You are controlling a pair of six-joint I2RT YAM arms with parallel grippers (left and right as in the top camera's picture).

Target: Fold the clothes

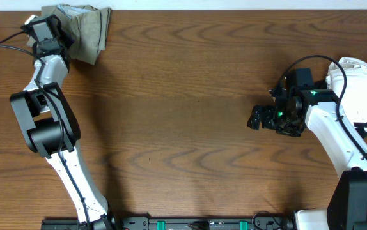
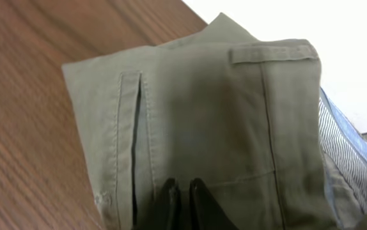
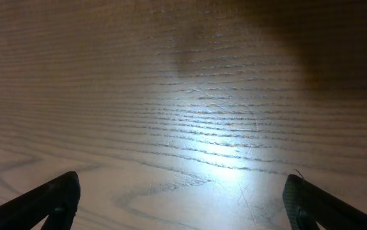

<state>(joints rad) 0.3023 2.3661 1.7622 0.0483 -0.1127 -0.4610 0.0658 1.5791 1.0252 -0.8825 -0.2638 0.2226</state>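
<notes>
The clothes, a grey-green khaki garment (image 1: pixel 89 30), lie folded in a compact stack at the table's far left corner. In the left wrist view the garment (image 2: pixel 203 115) shows a pocket slit, a belt loop and pale striped lining (image 2: pixel 351 150) at its right edge. My left gripper (image 1: pixel 65 39) sits over the garment's near edge. Its fingers (image 2: pixel 183 195) are pressed together and rest on top of the cloth, with no fold visibly between them. My right gripper (image 1: pixel 258 118) is open and empty just above bare wood (image 3: pixel 183 198), far from the garment.
A white pile of cloth (image 1: pixel 362 80) lies at the right edge behind my right arm. The table's back edge (image 1: pixel 234 9) runs just behind the folded garment. Brown wood table (image 1: pixel 183 128) lies between the arms.
</notes>
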